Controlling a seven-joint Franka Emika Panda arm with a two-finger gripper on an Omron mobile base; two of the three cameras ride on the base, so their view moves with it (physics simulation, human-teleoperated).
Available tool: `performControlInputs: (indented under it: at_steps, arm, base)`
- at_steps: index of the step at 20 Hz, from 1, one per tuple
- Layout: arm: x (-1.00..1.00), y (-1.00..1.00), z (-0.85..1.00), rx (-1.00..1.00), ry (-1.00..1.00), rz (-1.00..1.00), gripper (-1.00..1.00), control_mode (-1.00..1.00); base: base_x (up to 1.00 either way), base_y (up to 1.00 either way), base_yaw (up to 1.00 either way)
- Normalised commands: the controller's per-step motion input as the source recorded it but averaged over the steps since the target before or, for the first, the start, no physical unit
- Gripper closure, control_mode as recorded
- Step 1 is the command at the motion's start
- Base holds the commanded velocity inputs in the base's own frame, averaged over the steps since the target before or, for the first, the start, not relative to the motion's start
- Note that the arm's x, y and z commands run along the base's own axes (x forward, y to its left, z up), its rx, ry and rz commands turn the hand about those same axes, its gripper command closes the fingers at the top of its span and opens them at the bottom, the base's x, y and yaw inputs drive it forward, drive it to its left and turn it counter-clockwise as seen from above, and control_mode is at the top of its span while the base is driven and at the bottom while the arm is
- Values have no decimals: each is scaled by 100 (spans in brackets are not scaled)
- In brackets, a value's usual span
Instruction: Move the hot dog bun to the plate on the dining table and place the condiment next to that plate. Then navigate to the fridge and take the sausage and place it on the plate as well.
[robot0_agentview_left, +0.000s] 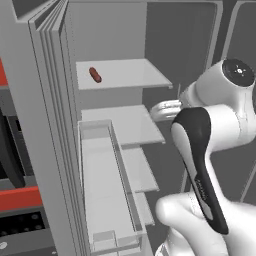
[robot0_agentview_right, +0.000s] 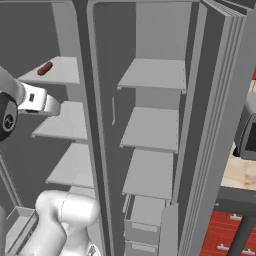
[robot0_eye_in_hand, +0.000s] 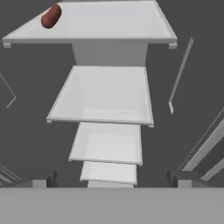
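Note:
The fridge (robot0_agentview_left: 47, 130) stands open in front of me, its pale shelves (robot0_agentview_right: 152, 130) stacked one under another. The sausage (robot0_agentview_left: 95, 74), short and dark reddish-brown, lies alone at the back left of the top shelf; it also shows as the sausage (robot0_agentview_right: 45, 68) and the sausage (robot0_eye_in_hand: 51, 16). My gripper (robot0_eye_in_hand: 112, 177) is open, its fingertips (robot0_eye_in_hand: 52, 177) wide apart with nothing between them. It hangs in front of the shelves, below and to the right of the sausage and well short of it. The hand (robot0_agentview_left: 167, 107) shows white. The hot dog bun, plate and condiment are out of view.
The open fridge door (robot0_agentview_left: 107, 190) with its clear bin juts out at the left, close beside the arm. A grey centre post (robot0_agentview_right: 87, 125) splits the fridge. At the right edge a beige top (robot0_agentview_right: 242, 177) sits on red cabinets (robot0_agentview_right: 225, 232).

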Motion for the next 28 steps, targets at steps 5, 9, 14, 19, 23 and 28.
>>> performControlInputs:
  at_steps: [5, 9, 14, 19, 23, 28]
  arm:
    - [69, 75, 43, 0, 11, 0, -100, -100]
    - [80, 65, 18, 0, 7, 0, -100, -100]
    - [69, 32, 0, 0, 0, 0, -100, -100]
    - [68, 15, 0, 0, 0, 0, -100, -100]
    - [73, 22, 0, 0, 0, 0, -100, -100]
    - [63, 33, -4, 0, 0, 0, -100, -100]
  base:
    - [0, 0, 0]
    - [0, 0, 0]
    - [0, 0, 0]
    - [0, 0, 0]
    - [0, 0, 0]
    - [0, 0, 0]
